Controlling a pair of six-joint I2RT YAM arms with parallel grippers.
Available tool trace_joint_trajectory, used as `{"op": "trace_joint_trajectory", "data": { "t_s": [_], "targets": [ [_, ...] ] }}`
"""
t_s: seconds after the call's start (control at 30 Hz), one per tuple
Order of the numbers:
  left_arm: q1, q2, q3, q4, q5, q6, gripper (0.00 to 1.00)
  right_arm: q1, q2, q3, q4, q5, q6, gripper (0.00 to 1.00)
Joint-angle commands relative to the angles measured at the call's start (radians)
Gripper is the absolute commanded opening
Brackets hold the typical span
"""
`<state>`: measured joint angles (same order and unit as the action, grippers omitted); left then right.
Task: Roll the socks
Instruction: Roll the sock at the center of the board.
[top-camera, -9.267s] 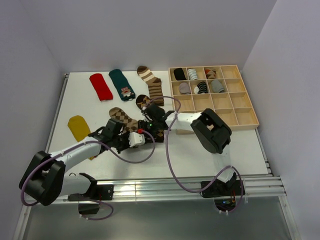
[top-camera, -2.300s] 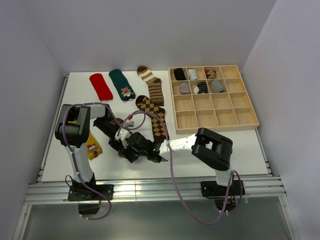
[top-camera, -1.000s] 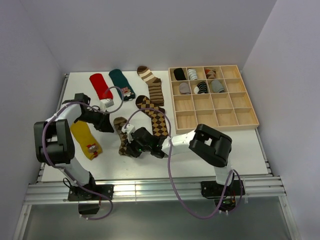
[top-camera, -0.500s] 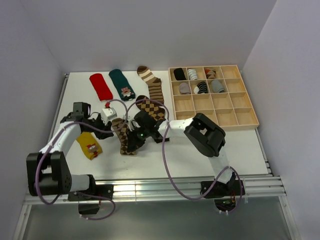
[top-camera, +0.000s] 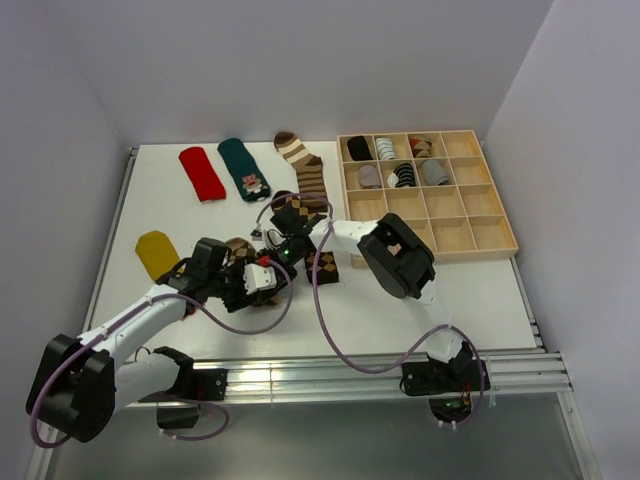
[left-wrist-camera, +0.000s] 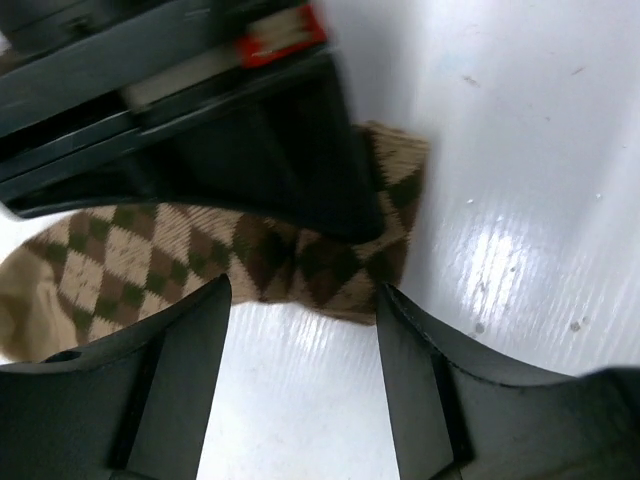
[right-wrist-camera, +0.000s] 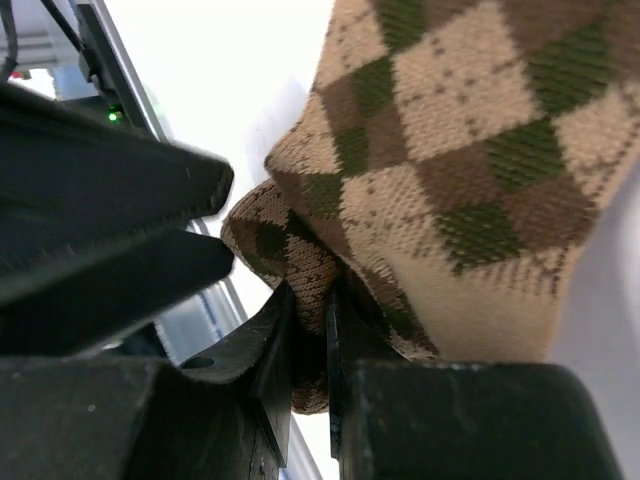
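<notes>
A brown argyle sock (left-wrist-camera: 200, 250) lies on the white table, and my right gripper (right-wrist-camera: 310, 315) is shut on a folded edge of it. From above, that sock (top-camera: 238, 247) shows partly, between the two grippers. My left gripper (left-wrist-camera: 300, 300) is open at the sock's edge, which reaches in between its fingers. It meets my right gripper (top-camera: 278, 247) at an angle. A second argyle sock (top-camera: 324, 264) lies under the right arm. The mustard sock (top-camera: 155, 252), red sock (top-camera: 202, 172), teal sock (top-camera: 245, 168) and striped sock (top-camera: 305, 165) lie flat.
A wooden compartment tray (top-camera: 470, 232) sits at the right, with rolled socks in its back cells. The right arm's elbow (top-camera: 395, 258) hangs beside its near-left corner. The left gripper's black fingers (right-wrist-camera: 100, 210) crowd the right wrist view.
My left gripper has swung from the table's left side down to the argyle sock and opened its jaws. The right gripper, still shut on the sock, has shifted back and right.
</notes>
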<state>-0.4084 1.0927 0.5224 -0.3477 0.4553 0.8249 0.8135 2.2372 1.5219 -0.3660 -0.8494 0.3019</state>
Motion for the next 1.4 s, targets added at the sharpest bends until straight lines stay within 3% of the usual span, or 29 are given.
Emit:
{"op": "trace_joint_trajectory", "data": {
  "t_s": [0.0,0.67,0.77,0.9,1.1,1.2,1.37],
  "targets": [
    [-0.067,-0.01,-0.042,0.096,-0.069,-0.009,0.65,-0.033,0.07,0.03,-0.159,0.07,-0.003,0.09],
    [-0.225,0.076,-0.107,0.282,-0.181,-0.092,0.5,-0.06,0.116,0.078,-0.209,0.081,-0.003,0.08],
    [-0.227,0.102,-0.102,0.276,-0.176,-0.09,0.43,-0.06,0.114,0.077,-0.211,0.081,0.002,0.08],
    [-0.228,0.122,-0.102,0.271,-0.175,-0.081,0.24,-0.06,0.095,0.064,-0.191,0.061,0.022,0.09],
    [-0.227,0.153,-0.082,0.204,-0.112,-0.09,0.01,-0.059,0.032,0.0,-0.12,0.053,0.065,0.21],
    [-0.225,0.185,-0.045,0.142,-0.057,-0.105,0.0,-0.06,-0.02,-0.055,-0.073,0.104,0.082,0.41],
    [-0.199,0.231,0.033,0.023,0.049,-0.107,0.0,-0.06,-0.126,-0.158,0.047,0.191,0.114,0.55]
  ]
}}
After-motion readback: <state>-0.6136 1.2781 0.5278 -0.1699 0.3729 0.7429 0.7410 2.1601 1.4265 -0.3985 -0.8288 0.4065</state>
